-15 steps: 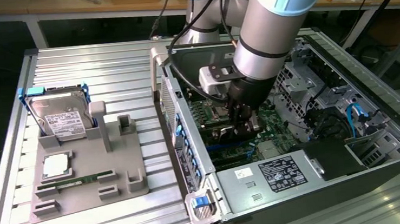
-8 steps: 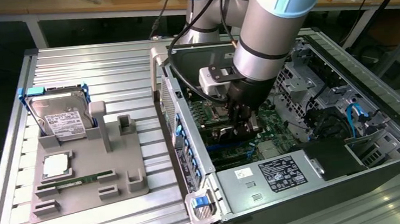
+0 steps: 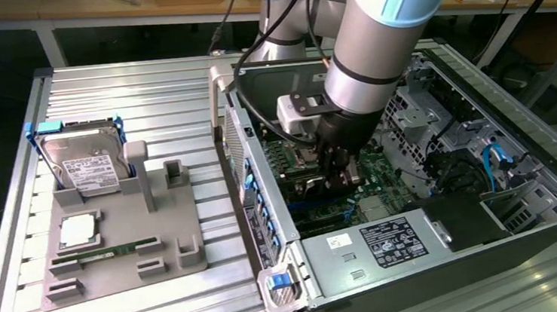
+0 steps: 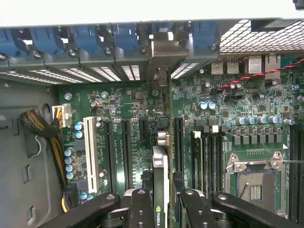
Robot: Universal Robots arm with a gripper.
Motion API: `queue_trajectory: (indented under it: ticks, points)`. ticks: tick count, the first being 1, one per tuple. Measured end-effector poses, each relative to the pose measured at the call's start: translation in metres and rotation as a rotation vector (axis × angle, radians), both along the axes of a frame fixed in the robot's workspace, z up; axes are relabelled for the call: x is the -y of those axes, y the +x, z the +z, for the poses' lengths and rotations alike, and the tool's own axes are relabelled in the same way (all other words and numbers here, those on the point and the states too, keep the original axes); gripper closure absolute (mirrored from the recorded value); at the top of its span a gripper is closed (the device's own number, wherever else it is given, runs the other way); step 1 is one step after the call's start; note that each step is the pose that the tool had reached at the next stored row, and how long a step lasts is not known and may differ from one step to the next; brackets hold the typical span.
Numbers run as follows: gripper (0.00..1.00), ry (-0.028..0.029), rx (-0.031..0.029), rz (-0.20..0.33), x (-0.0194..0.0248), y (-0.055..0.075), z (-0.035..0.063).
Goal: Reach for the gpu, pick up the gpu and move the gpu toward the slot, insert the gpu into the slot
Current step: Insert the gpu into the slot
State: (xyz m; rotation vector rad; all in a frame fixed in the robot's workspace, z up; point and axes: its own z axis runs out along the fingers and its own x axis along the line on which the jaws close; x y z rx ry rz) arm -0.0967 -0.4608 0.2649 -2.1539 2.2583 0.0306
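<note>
step: insertion was judged in hand | tool was clamped on the gpu | gpu was held upright inside the case, close over the motherboard | need: card edge was judged to require lining up with the slot, then even pressing

Gpu: dull silver metal bracket. Gripper matt black (plastic or metal, can't tell). Mobo green pcb, slight gloss. Table ribbed bare aluminium. Case grey sheet metal.

gpu upright on its edge
</note>
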Motion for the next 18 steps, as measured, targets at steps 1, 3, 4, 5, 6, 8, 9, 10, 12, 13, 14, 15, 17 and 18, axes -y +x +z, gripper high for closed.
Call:
queue_trajectory:
  ticks: [1, 3, 4, 5, 6, 8, 9, 10, 12, 13, 14, 15, 17, 18]
  points:
    - [0.73, 0.0002, 0.0000, 0.000, 0.0000, 0.0000, -0.0002]
    - [0.73, 0.0006, 0.0000, 0.000, 0.0000, 0.0000, -0.0008]
    - [0.73, 0.0008, 0.0000, 0.000, 0.0000, 0.0000, -0.0010]
    - [0.73, 0.0008, 0.0000, 0.000, 0.0000, 0.0000, -0.0012]
    - [0.73, 0.0009, 0.0000, 0.000, 0.0000, -0.0001, -0.0014]
    - [0.73, 0.0009, 0.0000, 0.000, 0.0000, -0.0001, -0.0018]
    - [0.73, 0.0010, 0.0000, 0.000, 0.0000, -0.0001, -0.0020]
    - [0.73, 0.0010, 0.0000, 0.000, 0.0001, -0.0001, -0.0022]
    - [0.73, 0.0014, 0.0002, 0.000, 0.0000, -0.0001, -0.0028]
    - [0.73, 0.0016, 0.0003, 0.000, 0.0000, -0.0002, -0.0030]
    - [0.73, 0.0015, 0.0003, 0.000, 0.0001, -0.0002, -0.0032]
    - [0.73, 0.0014, 0.0004, 0.000, 0.0001, -0.0002, -0.0034]
    - [0.73, 0.0023, 0.0010, 0.000, -0.0001, -0.0002, -0.0042]
    - [0.73, 0.0023, 0.0008, 0.000, 0.0000, -0.0002, -0.0044]
